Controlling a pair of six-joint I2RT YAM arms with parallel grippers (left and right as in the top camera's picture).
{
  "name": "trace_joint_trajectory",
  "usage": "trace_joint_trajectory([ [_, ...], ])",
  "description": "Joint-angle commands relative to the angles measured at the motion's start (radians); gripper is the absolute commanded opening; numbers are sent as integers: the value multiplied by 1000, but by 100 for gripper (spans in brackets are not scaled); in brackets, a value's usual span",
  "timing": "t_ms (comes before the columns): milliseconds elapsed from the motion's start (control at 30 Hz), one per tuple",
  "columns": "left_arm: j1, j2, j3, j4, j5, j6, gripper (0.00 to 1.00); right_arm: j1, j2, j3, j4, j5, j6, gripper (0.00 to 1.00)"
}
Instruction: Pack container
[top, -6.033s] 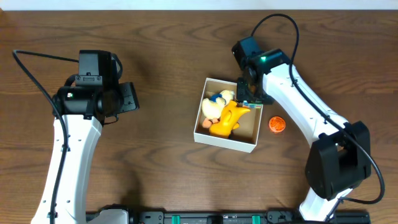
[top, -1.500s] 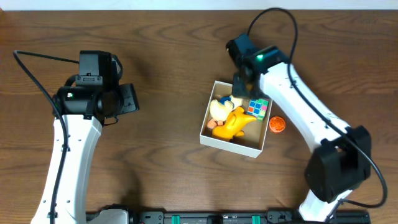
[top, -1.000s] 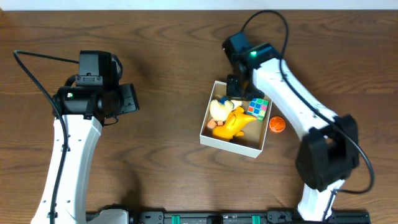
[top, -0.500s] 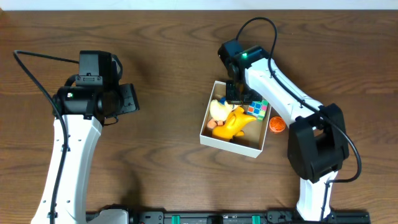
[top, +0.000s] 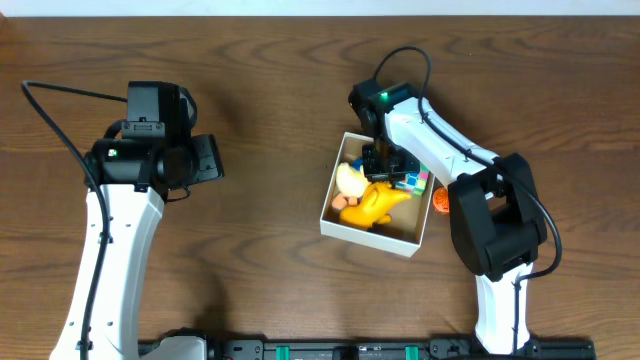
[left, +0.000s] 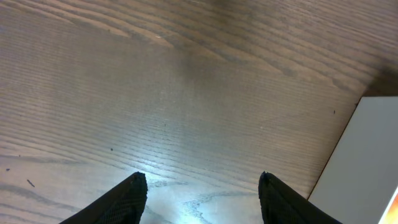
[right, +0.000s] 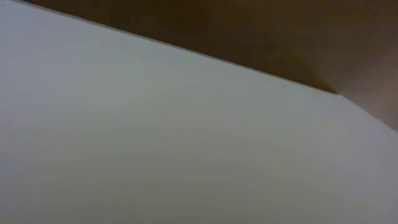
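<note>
The container (top: 362, 234) is a shallow white-walled box right of the table's middle. In it lie a yellow dolphin-like toy (top: 378, 200), a cream toy (top: 350, 178) and a many-coloured cube (top: 418, 181), the cube partly under the right arm. My right gripper (top: 386, 165) hangs low over the container's back half, just above the toys, shut. The right wrist view is filled by a blurred white surface (right: 155, 137), and the fingers do not show there. My left gripper (left: 202, 186) stands open over bare wood far to the left, holding nothing.
An orange disc (top: 441, 200) lies on the table just outside the container's right wall, partly hidden by the right arm. In the left wrist view a white wall (left: 367, 168) shows at the right edge. Dark wood table (top: 260, 260) all around.
The right gripper has moved from the container's back edge to over the toys inside it, and its arm has swung round to the left. The left arm has not moved.
</note>
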Motion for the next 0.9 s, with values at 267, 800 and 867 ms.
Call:
trace_joint_trajectory([
  [267,2,0,18,-2,-13,17,60,-21,5,-6,-100,-143,-116,10],
  [800,2,0,18,-17,-13,17,60,-28,5,-6,185,-117,-275,21],
  [867,2,0,18,-17,-13,17,60,-19,5,-6,188,-88,-277,21],
])
